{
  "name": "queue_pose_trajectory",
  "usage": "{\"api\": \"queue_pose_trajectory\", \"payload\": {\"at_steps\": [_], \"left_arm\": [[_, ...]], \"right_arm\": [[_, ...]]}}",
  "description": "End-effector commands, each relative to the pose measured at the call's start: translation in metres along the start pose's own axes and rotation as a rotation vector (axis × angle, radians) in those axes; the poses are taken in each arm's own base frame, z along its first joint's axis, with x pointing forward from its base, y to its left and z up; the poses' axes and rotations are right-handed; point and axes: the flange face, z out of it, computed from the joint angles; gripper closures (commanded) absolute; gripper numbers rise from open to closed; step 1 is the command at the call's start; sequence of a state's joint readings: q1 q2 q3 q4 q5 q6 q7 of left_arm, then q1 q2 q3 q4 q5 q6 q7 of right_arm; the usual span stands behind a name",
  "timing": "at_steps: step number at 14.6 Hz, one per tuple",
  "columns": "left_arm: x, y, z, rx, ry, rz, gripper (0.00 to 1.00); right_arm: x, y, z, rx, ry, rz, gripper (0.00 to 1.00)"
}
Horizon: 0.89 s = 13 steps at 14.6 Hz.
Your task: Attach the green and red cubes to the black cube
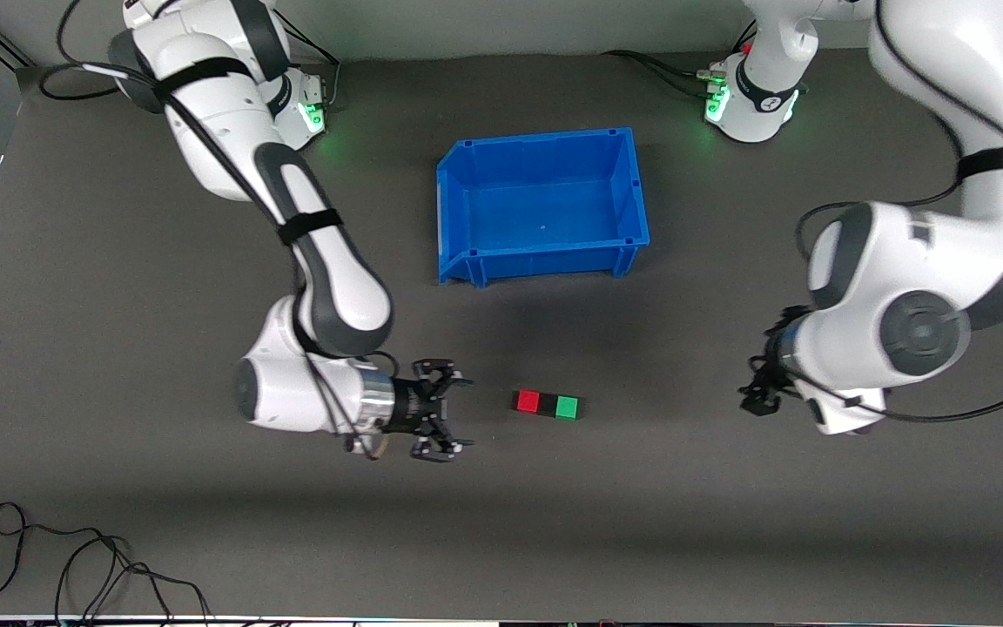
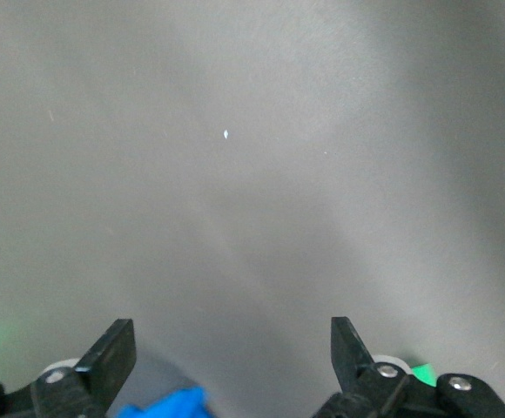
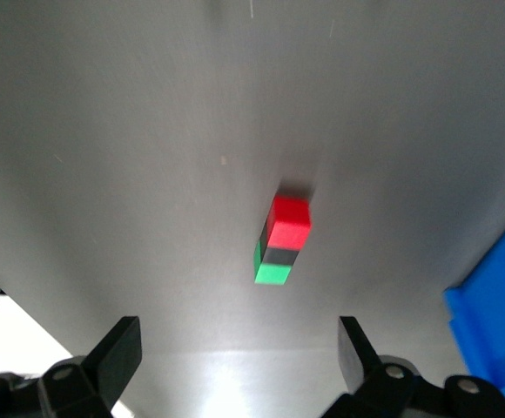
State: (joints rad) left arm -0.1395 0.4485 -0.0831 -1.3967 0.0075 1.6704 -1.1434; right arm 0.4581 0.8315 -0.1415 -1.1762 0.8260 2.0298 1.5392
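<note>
- Front view: the blue bin (image 1: 543, 205) sits mid-table, nothing visible inside.
- Right gripper (image 1: 442, 422), released, hangs beside the cubes; left gripper (image 1: 758, 396), released, waits apart.
- Red cube (image 1: 528, 401), black cube (image 1: 548, 404), green cube (image 1: 567, 407) touch in a row, nearer the camera than the bin; joining looks complete.

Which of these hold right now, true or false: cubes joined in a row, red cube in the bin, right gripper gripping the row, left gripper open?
1. The red cube, black cube and green cube sit joined in a row. True.
2. The red cube lies in the bin. False: it is on the mat, nearer the camera.
3. The right gripper grips the row. False: it is open, apart from it.
4. The left gripper is open. True.
</note>
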Motion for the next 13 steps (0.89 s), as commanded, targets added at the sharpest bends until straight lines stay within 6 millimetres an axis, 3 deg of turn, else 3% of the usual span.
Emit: {"api": "queue_pose_trajectory", "payload": {"at_steps": [1, 6, 8, 10, 13], "left_arm": [[0.015, -0.05, -0.027, 0.015, 0.004, 0.266, 0.0], [0.026, -0.13, -0.065, -0.014, 0.04, 0.63, 0.0], [0.034, -0.158, -0.081, -0.047, 0.019, 0.728, 0.0], [0.028, -0.166, -0.096, -0.05, 0.029, 0.785, 0.0], [0.028, -0.169, -0.141, -0.107, 0.145, 0.916, 0.0]], "right_arm": [[0.01, 0.009, -0.049, -0.073, 0.1, -0.099, 0.0], [0.076, 0.022, -0.168, -0.181, 0.137, -0.329, 0.0], [0.093, 0.033, -0.211, -0.223, 0.188, -0.423, 0.0], [0.096, 0.051, -0.255, -0.252, 0.276, -0.528, 0.0], [0.102, 0.08, -0.308, -0.292, 0.387, -0.655, 0.0]]}}
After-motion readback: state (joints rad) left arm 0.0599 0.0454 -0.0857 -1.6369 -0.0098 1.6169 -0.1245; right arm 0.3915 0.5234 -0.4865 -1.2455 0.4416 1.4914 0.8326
